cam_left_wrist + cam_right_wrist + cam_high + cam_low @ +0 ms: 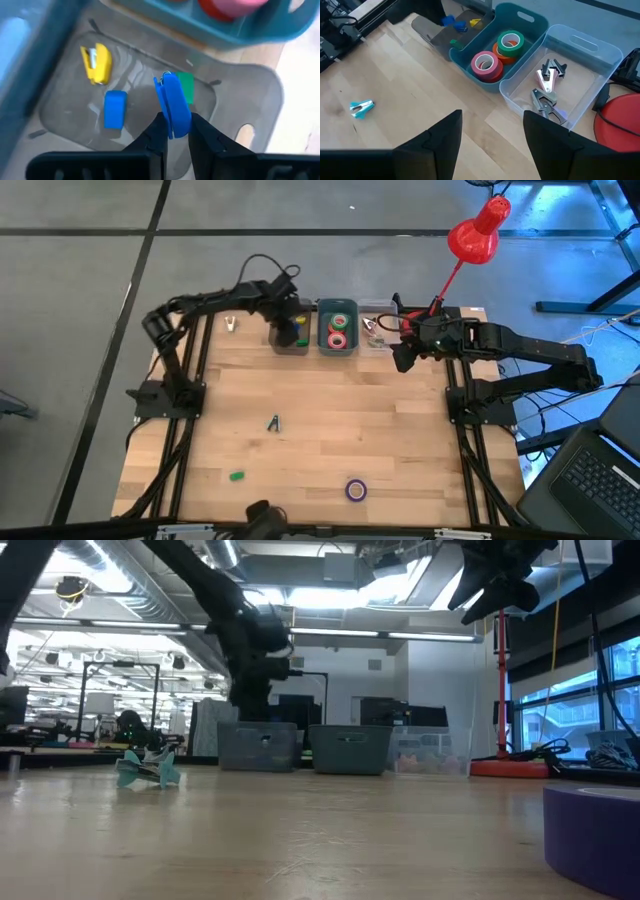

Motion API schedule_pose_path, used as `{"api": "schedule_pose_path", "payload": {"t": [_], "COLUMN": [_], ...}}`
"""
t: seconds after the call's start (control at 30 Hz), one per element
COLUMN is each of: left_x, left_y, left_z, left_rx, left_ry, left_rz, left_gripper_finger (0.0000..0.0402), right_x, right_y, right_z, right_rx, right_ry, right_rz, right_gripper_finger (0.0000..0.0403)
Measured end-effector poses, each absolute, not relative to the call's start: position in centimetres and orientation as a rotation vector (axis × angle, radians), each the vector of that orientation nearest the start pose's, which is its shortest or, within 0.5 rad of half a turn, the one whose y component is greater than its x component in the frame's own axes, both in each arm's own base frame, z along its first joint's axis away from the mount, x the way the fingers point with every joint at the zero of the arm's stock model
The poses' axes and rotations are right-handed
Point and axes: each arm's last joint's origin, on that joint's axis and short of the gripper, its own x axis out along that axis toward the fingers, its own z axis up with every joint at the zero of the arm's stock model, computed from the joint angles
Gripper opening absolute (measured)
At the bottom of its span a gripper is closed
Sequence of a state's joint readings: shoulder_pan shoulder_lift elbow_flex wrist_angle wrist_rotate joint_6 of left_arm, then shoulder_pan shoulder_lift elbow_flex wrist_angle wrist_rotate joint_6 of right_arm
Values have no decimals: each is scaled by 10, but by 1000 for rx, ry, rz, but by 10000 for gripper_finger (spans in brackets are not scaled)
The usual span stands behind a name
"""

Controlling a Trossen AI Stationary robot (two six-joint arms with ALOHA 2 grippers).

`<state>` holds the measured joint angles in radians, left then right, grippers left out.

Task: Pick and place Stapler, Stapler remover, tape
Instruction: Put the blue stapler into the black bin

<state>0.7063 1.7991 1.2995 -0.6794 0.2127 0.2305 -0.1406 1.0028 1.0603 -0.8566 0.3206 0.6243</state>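
Observation:
My left gripper (176,122) is over the grey bin (276,343) at the table's far edge, shut on a small blue stapler (172,102). On the bin's floor lie a yellow stapler (97,62), another blue one (115,109) and a green one (186,86). The teal bin (530,22) holds pink, orange and green tape rolls (487,65). The clear bin (585,45) holds staple removers (547,85). My right gripper (492,120) hovers open near the clear bin. A purple tape roll (356,490) and a teal staple remover (273,423) rest on the table. My left gripper pinches the blue stapler between its two fingers at one end (179,129). The fingers come from above, pointing down into the grey bin. The stapler's other end (165,80) points away from the fingers, toward the bin's floor. Whether it touches the floor, I cannot tell.
A small green blocky piece (236,476) lies near the table's near-left part. A silver staple remover (231,325) sits left of the grey bin. A red lamp (478,232) stands at the far right corner. Bare wood fills the table's middle.

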Motion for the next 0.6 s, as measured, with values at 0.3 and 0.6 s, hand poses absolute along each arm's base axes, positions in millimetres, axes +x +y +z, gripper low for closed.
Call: {"api": "schedule_pose_path", "payload": {"t": [0.3,0.6], "left_x": [282,269], "left_y": [230,222], "left_z": [188,173], "left_rx": [-326,-305], "left_ry": [1204,1339], "left_rz": [260,255], "left_gripper_finger": [40,40], "right_x": [182,182], "right_y": [-35,-35], "right_z": [332,332], "right_rx": [504,502], "right_ry": [639,640], "right_rz": [-669,-668], "right_gripper_finger": [213,213]}}
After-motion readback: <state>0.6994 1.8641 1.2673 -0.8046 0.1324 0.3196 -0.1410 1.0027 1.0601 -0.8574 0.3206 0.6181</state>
